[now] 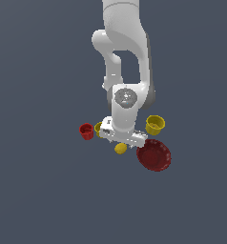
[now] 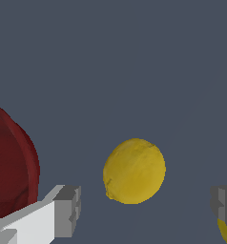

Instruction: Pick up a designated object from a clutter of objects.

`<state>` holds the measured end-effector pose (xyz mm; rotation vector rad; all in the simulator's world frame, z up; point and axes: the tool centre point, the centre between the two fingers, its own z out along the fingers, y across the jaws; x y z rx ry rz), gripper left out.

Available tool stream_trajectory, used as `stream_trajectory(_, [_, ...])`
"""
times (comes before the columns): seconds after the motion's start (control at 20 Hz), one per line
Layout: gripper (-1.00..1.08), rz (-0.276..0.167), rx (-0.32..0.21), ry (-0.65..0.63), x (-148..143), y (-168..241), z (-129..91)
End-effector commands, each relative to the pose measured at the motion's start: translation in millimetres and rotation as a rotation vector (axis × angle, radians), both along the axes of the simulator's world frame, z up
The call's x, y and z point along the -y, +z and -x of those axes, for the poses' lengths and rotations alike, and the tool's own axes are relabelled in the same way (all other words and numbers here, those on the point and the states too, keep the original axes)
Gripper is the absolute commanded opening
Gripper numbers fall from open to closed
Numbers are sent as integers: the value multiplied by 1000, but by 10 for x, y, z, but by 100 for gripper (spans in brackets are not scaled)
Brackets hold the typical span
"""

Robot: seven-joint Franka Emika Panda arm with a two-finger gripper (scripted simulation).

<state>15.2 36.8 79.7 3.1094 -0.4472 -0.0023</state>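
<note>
Directly under the arm's hand, one small plain yellow rounded lemon-like ball [image 1: 120, 148] is seen on the dark grey floor [image 1: 39, 190]; in the wrist view it [image 2: 134, 170] lies between the two grey fingertips [image 2: 67, 209], clear of both. The gripper [image 2: 146, 207] is spread wide, with nothing held. Just beside the ball, toward the exterior view's right, one dark red fluted round plate [image 1: 154, 156] is found, apart from it; part of its rim [image 2: 13, 167] is shown in the wrist view. Three cups are counted. One small yellow cup [image 1: 98, 127] is half hidden behind the white hand, and one small red cup [image 1: 87, 131] stands just beside it toward the exterior view's left. One larger yellow cup [image 1: 155, 124] stands beyond the plate, near the arm. Five loose objects are counted in all.
</note>
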Motion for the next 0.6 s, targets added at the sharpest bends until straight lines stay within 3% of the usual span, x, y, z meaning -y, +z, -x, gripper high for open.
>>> stream_trajectory(0.0, [100, 0, 0, 0, 1, -1, 0])
stream_trajectory(0.55, [100, 0, 1, -1, -3, -372, 11])
